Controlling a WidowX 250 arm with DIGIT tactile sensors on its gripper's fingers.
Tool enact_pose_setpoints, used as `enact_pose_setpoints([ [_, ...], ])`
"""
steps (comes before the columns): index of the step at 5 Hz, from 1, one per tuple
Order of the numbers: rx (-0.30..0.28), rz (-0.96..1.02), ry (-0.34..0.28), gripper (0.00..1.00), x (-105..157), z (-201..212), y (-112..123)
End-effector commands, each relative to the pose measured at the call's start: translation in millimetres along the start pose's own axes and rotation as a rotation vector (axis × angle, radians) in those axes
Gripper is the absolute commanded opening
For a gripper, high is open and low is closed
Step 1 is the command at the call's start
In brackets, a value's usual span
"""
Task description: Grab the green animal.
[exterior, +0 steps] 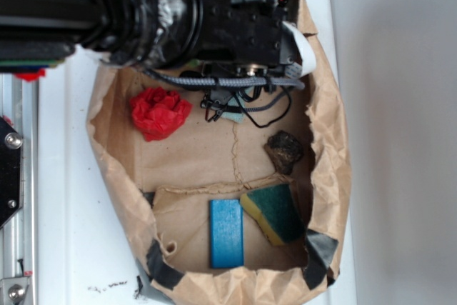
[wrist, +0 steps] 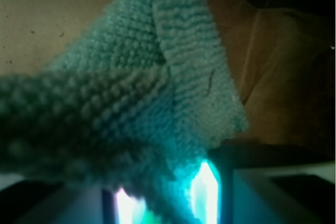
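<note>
Teal cloth (wrist: 157, 93) fills the wrist view, lying against the claw (wrist: 168, 203); the claw is partly shut. Green animal unseen, so its direction from the cloth is unknown.

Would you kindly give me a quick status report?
Hand at teal cloth, partly shut. Green animal not in view. Cloth fills wrist view, right against the hand.

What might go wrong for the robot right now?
The teal cloth fills the wrist view right at the claw, so it may grab the cloth instead. The green animal shows in neither view, so the aim may be off. The dangling cables under the arm could snag.
</note>
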State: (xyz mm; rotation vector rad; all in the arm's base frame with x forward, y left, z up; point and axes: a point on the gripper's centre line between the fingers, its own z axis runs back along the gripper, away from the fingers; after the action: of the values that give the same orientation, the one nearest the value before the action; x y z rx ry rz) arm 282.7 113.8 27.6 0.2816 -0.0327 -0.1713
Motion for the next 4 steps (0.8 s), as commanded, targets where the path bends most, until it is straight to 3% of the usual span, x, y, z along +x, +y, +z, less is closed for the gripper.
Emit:
enact_pose_setpoints([
  [1, -0.015, 0.009, -0.054, 0.00, 2.6, 22.4, 4.9],
  [2, -0.107, -0.016, -0.077, 0.00, -3.6, 52.0, -1.4],
  [4, -0.233, -0.067, -0.129, 0.00, -15.6, 94.0, -7.7],
])
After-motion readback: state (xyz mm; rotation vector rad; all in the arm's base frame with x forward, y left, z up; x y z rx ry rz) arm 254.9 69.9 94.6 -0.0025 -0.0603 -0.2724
